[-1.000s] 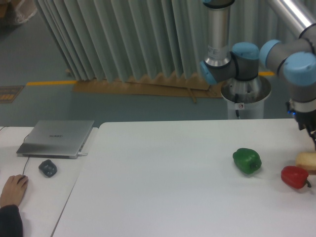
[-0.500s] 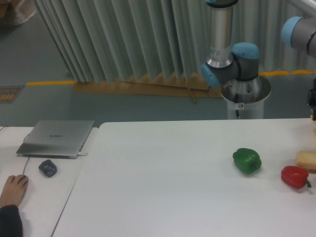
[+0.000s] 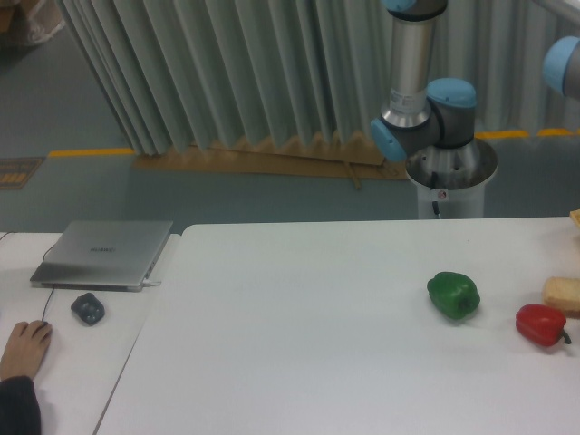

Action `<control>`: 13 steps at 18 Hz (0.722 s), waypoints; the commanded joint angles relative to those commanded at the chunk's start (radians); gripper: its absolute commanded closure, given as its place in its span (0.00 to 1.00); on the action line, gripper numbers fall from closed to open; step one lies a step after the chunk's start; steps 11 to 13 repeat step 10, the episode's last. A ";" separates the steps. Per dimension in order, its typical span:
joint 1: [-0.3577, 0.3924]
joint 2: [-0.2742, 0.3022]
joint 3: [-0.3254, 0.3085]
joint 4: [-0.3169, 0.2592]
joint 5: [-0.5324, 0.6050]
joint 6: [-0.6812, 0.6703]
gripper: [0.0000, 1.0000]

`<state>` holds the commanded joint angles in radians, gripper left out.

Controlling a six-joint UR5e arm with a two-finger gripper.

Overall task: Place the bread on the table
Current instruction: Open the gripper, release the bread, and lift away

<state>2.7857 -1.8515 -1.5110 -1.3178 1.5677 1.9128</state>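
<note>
Resting flat on the table (image 3: 299,362), the bread (image 3: 562,294) sits hard against the right edge of the view, partly cut off, just behind and beside the red pepper (image 3: 540,323). The green pepper (image 3: 453,294) lies to its left, a little apart. Of the arm (image 3: 421,100) only the base column, the elbow joint and a blue joint at the top right corner show; the fingers are out of the picture, so I cannot tell whether they are apart or together.

By my reading the bread is already set down, and the main risk is any return move on that side: a low pass could knock the bread or roll the red pepper, which nearly touches it. How close the table's right edge lies cannot be judged here.

Open room is plentiful across the middle and left of the table, up to its rounded corner beside the desk (image 3: 63,362) with the laptop (image 3: 104,254), mouse (image 3: 88,308) and a person's hand (image 3: 24,347).
</note>
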 joint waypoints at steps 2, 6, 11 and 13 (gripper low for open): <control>0.003 -0.002 0.000 0.003 0.002 0.008 0.00; 0.003 0.003 -0.006 0.003 0.002 0.006 0.00; 0.002 0.003 -0.011 0.003 0.005 0.005 0.00; 0.002 0.003 -0.011 0.003 0.005 0.005 0.00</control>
